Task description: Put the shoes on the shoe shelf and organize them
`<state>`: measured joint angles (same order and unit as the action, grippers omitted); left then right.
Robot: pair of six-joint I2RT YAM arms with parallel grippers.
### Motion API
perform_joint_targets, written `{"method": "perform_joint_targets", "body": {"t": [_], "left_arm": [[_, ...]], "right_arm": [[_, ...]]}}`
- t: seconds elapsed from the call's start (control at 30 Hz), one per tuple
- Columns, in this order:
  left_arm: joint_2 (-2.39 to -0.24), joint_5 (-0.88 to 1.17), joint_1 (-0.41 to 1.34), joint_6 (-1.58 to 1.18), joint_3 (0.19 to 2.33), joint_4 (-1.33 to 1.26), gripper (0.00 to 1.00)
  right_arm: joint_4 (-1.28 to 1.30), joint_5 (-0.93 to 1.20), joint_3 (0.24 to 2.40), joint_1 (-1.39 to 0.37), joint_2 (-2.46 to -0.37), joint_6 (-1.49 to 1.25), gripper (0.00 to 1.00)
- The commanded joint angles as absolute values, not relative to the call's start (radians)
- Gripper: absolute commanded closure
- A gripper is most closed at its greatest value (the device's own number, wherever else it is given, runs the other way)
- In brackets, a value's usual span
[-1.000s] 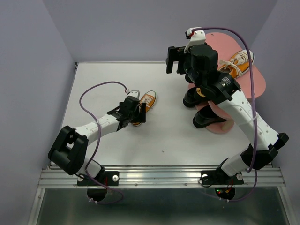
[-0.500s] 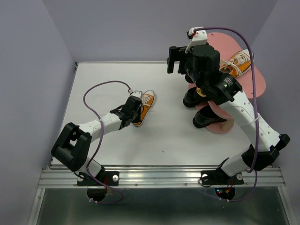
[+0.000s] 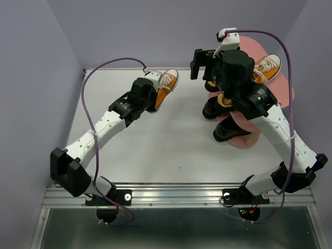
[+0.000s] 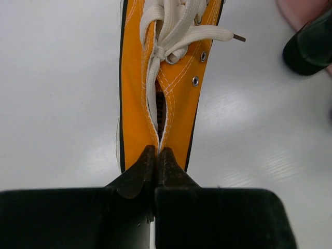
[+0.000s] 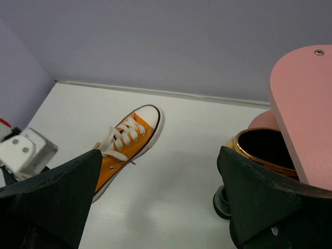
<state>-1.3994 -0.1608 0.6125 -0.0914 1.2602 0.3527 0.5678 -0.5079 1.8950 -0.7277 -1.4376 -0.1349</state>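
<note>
My left gripper (image 3: 149, 96) is shut on the heel end of an orange sneaker (image 3: 167, 84) with white laces. In the left wrist view the closed jaws (image 4: 157, 155) pinch the two sides of the sneaker (image 4: 176, 98) at its opening. The sneaker (image 5: 127, 142) points toward the back wall. My right gripper (image 3: 203, 63) stands open and empty (image 5: 160, 155), high in front of the pink shoe shelf (image 3: 282, 85). A second orange sneaker (image 3: 265, 67) lies on the shelf's top board. Two black shoes (image 3: 212, 108) (image 3: 229, 132) sit at its lower left. A gold loafer (image 5: 259, 148) shows under the pink board (image 5: 306, 98).
Purple walls close in the white table (image 3: 155, 150) at the back and on both sides. A black shoe's toe (image 4: 311, 44) lies just right of the held sneaker. The right arm reaches over the shelf's front and hides part of it.
The left gripper closed on the orange sneaker's heel and carried it up and toward the back. The right gripper shifted slightly right and stayed open.
</note>
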Motion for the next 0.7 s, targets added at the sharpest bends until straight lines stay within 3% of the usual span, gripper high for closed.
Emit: {"method": "perform_joint_targets", "body": {"t": [0.0, 0.67], "left_arm": [[-1.380, -0.146, 0.611, -0.005, 1.481, 0.356, 1.00], [-1.729, 0.190, 0.641, 0.133, 2.187, 0.457, 1.00]], "right_arm": [[0.508, -0.535, 1.917, -0.729, -1.378, -0.135, 0.00], [0.454, -0.503, 1.905, -0.729, -1.243, -0.175, 0.00]]}}
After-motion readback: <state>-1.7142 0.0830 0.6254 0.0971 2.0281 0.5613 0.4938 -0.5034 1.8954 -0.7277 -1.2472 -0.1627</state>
